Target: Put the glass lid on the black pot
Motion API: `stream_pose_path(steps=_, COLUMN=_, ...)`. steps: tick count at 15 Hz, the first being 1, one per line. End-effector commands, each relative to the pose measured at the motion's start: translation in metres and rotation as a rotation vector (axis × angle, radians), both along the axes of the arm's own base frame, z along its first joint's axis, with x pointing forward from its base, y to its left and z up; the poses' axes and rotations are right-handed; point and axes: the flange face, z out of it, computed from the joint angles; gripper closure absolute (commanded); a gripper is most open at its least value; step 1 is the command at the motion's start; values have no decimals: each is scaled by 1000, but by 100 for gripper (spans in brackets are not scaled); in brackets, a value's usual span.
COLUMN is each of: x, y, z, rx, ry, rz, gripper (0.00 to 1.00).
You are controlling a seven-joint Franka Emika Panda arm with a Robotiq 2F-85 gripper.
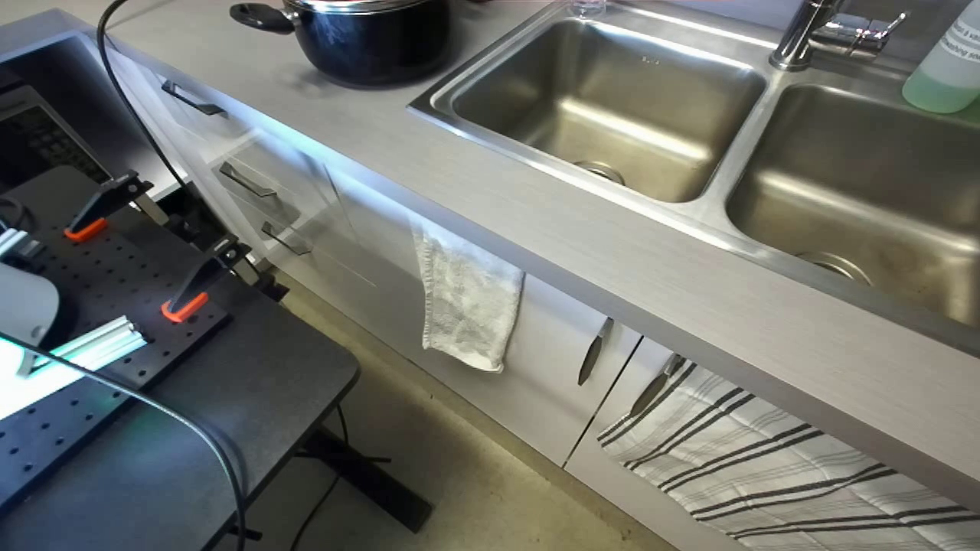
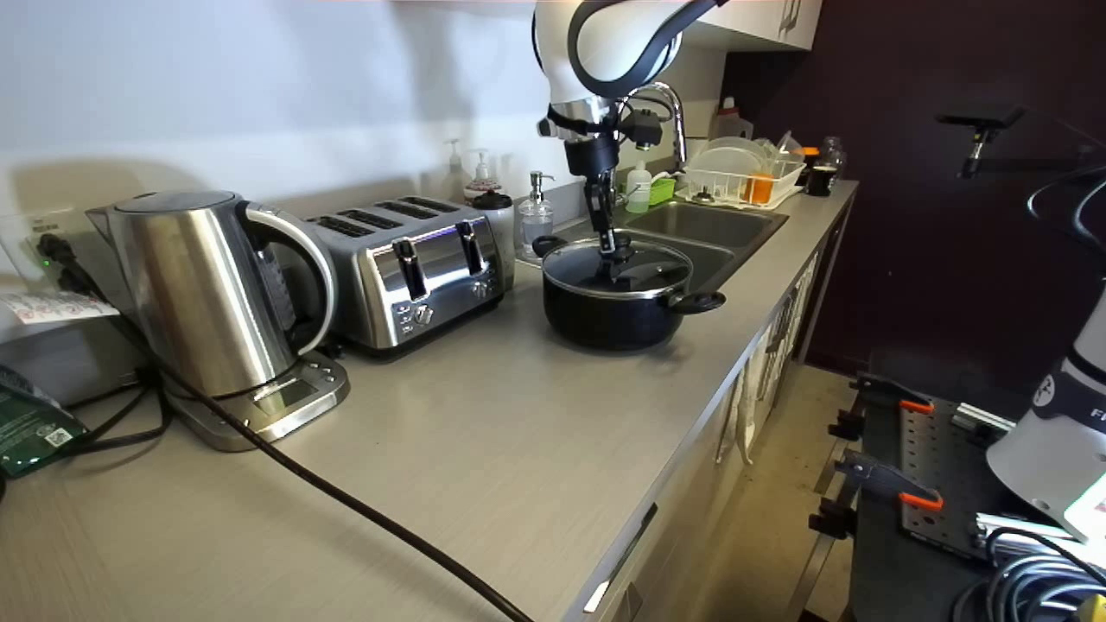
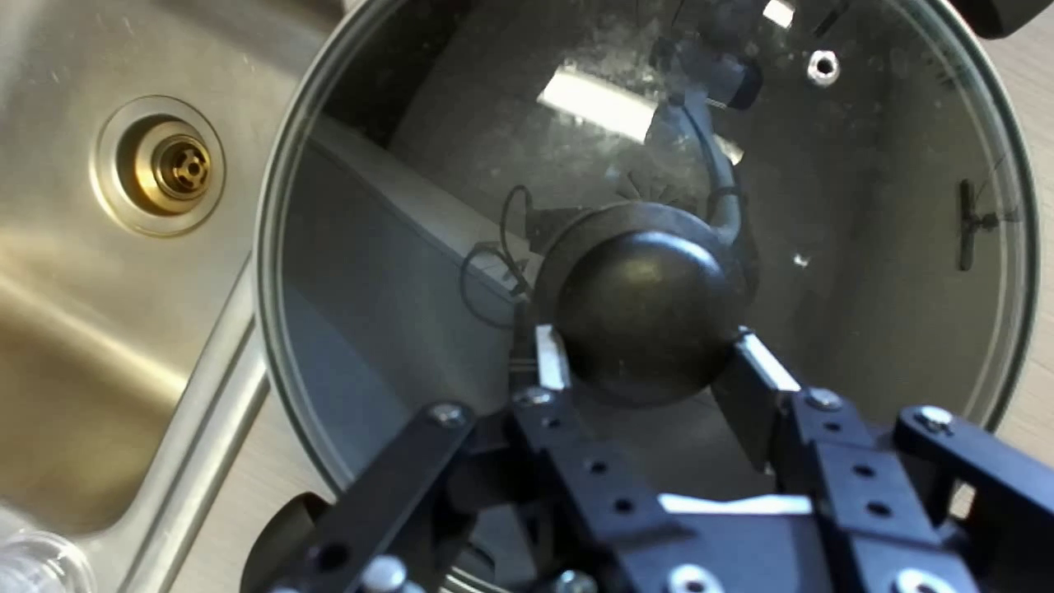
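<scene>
The glass lid [image 2: 570,269], with a silver rim and a dark round knob, lies level on the black pot [image 2: 605,321]. The pot [image 1: 375,42] and the lid's rim [image 1: 360,6] also show at the top edge of an exterior view. In the wrist view the lid [image 3: 865,305] fills most of the picture and the pot's handles show past its rim. My gripper [image 2: 610,246] points down from above. Its two fingers [image 3: 650,350] stand on either side of the knob and appear to touch it. The gripper looks shut on the knob.
A steel double sink [image 1: 597,115] adjoins the pot. A toaster [image 2: 415,268] and a kettle [image 2: 207,294] stand along the wall, with soap bottles [image 2: 536,212] near the sink. A dish rack [image 2: 747,177] is farther back. A black cable [image 2: 346,510] crosses the counter.
</scene>
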Motion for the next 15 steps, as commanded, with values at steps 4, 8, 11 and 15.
stream_pose_path(steps=4, x=8, y=7, z=6, rx=-10, ry=-17, rz=11, gripper=77)
stream_pose_path(steps=8, x=5, y=6, z=7, rx=6, ry=-38, rz=16, gripper=77)
stream_pose_path(steps=11, x=2, y=6, z=11, rx=28, ry=-87, rz=13, gripper=77)
stream_pose_path(steps=15, x=-9, y=8, z=25, rx=54, ry=-185, rz=24, gripper=13)
